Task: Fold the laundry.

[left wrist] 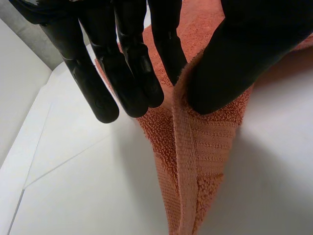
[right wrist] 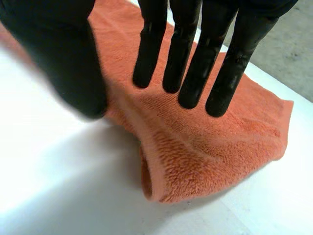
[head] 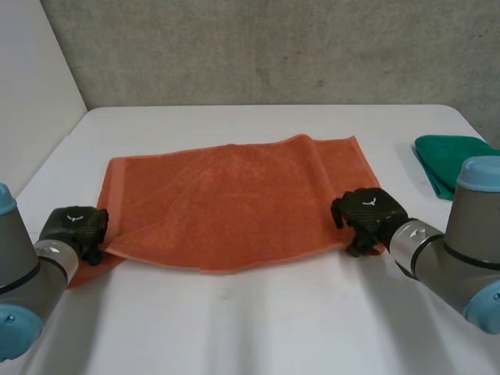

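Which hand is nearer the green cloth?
Right. The right hand sits at the near right corner of the towel, with the green cloth a little beyond it, farther right. The left hand pinches the towel's opposite, left end.

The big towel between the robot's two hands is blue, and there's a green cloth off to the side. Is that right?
Not quite. The towel between the left hand and the right hand is orange, not blue, as the head view shows. The green cloth does lie off to the side, by the right arm.
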`<state>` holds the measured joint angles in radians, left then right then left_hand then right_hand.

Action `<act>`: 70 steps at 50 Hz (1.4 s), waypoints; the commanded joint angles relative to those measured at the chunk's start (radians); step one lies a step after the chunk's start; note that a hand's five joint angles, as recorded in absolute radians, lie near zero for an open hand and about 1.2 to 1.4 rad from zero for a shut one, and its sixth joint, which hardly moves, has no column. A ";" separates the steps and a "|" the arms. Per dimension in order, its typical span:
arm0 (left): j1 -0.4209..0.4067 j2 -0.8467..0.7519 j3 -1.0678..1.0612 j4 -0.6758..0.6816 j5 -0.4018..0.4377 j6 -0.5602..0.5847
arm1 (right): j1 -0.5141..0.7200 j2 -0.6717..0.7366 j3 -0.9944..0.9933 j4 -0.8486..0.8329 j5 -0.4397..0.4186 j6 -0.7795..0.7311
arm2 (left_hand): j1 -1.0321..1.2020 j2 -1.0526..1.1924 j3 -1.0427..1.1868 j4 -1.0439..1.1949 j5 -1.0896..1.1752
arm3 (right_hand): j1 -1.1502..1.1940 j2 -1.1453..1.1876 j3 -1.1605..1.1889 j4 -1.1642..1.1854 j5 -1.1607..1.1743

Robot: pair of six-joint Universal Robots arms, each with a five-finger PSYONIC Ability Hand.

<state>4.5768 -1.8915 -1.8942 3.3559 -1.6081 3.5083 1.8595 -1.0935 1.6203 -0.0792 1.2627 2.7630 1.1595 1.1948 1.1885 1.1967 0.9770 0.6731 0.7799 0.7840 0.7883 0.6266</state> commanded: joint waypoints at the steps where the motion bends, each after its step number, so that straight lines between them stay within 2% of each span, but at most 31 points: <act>1: -0.001 -0.001 0.001 0.000 0.001 0.001 | -0.055 -0.012 -0.020 0.058 -0.002 0.158 | 0.237 0.201 0.208 0.200 0.245 | -0.001 -0.107 -0.112 -0.116 -0.129; 10: 0.001 -0.005 0.004 0.002 0.001 0.001 | -0.166 -0.057 0.055 0.073 -0.009 0.277 | 0.237 0.201 0.208 0.200 0.245 | -0.062 -0.169 -0.173 -0.178 -0.190; 15: 0.002 -0.005 0.006 0.005 0.002 0.001 | -0.200 -0.063 0.115 0.042 -0.008 0.277 | 0.237 0.201 0.208 0.200 0.245 | -0.162 -0.269 -0.273 -0.278 -0.290; 21: 0.002 -0.004 0.006 0.005 0.002 0.001 | -0.218 -0.063 0.174 -0.042 -0.009 0.274 | 0.237 0.201 0.208 0.200 0.245 | -0.162 -0.269 -0.273 -0.278 -0.290; 32: 0.002 -0.003 0.004 0.005 0.010 0.001 | -0.210 -0.034 0.155 -0.106 -0.011 0.296 | 0.237 0.201 0.208 0.200 0.245 | -0.133 -0.240 -0.244 -0.248 -0.261; 43: 0.028 -0.003 0.003 0.003 0.070 -0.002 | -0.203 0.043 0.093 -0.113 -0.008 0.354 | 0.237 0.201 0.208 0.200 0.245 | -0.136 -0.243 -0.247 -0.251 -0.264; 61: 0.031 -0.003 0.003 0.003 0.073 -0.002 | -0.098 0.116 -0.002 -0.113 0.011 0.363 | 0.237 0.201 0.208 0.200 0.245 | -0.136 -0.243 -0.247 -0.251 -0.264; 62: 0.031 -0.003 0.003 0.002 0.073 -0.002 | -0.094 0.122 -0.010 -0.113 0.011 0.362 | 0.237 0.201 0.208 0.200 0.245 | -0.116 -0.222 -0.227 -0.231 -0.244; 66: 0.031 -0.003 0.003 0.002 0.073 -0.002 | -0.086 0.144 -0.049 -0.113 0.021 0.354 | 0.237 0.201 0.208 0.200 0.245 | 0.684 0.577 0.573 0.569 0.556; 70: 0.030 0.003 0.004 -0.001 0.073 -0.002 | -0.094 0.133 -0.106 -0.100 0.044 0.307 | 0.237 0.201 0.208 0.200 0.245 | 0.723 0.616 0.612 0.608 0.595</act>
<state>4.6073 -1.8939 -1.8918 3.3579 -1.5356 3.5066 1.7691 -0.9637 1.5953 -0.1910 1.2777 3.1218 1.1595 1.1977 1.1924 1.2005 0.9771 0.8501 0.9530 0.9350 0.9462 0.7414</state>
